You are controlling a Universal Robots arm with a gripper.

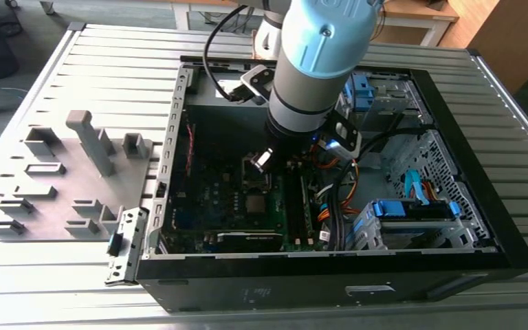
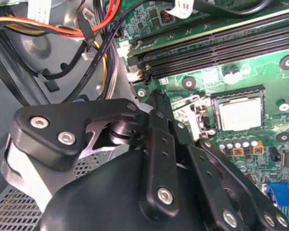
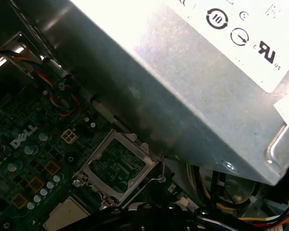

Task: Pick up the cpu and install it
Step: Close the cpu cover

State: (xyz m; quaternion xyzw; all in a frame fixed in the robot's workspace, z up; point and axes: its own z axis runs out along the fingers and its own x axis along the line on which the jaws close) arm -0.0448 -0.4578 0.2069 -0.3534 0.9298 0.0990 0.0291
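Cpu (image 2: pixel 238 115) appears seated in the motherboard socket (image 2: pixel 238 90); retention frame (image 3: pixel 94 155) stands open, not yet latched; gripper (image 2: pixel 164 108) hovers just beside; it is closed, holding nothing.

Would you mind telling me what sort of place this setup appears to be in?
Probably a robotics lab or assembly test bench: a robot arm reaches into an open computer case on a slatted metal table, with wooden desks beyond it.
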